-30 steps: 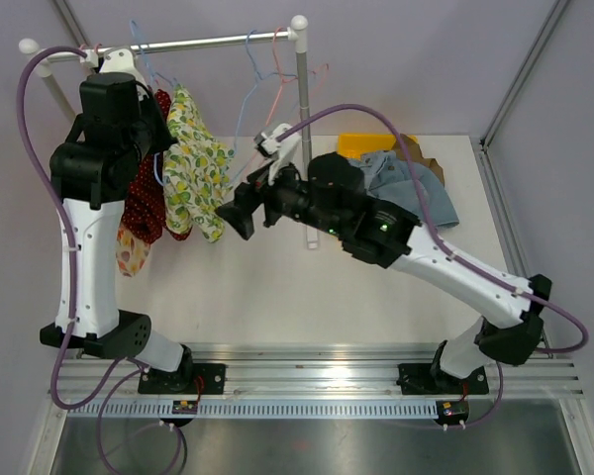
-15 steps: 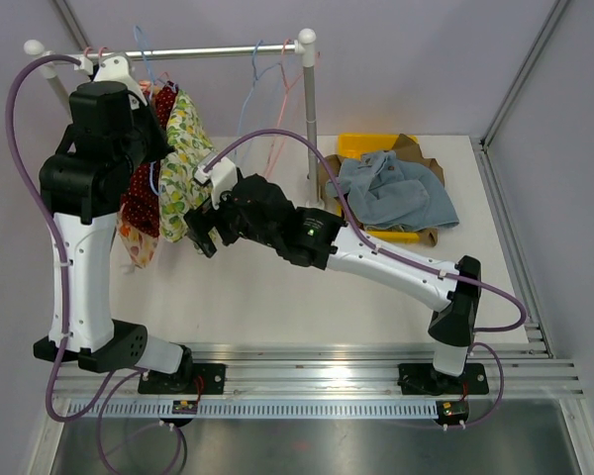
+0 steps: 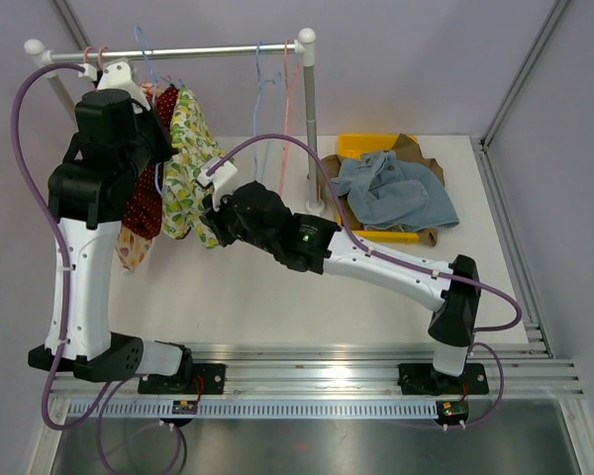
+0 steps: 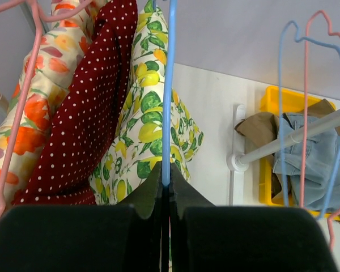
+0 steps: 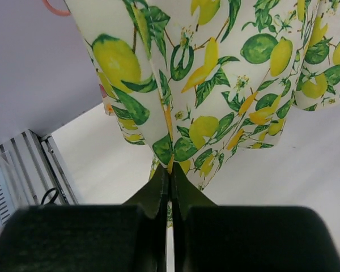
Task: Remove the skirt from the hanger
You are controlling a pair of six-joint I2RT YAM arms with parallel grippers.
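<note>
Floppy lemon-print skirt (image 5: 215,85); thin wire hanger (image 4: 169,85)

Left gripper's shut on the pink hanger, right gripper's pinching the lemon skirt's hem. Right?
No: the left gripper is shut on the blue hanger, not a pink one; the left wrist view shows it. The right gripper does pinch the lemon skirt hem.

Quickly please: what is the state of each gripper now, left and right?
Left gripper: closed on the blue hanger wire.
Right gripper: closed on the lemon-print skirt, at its lower edge.
</note>
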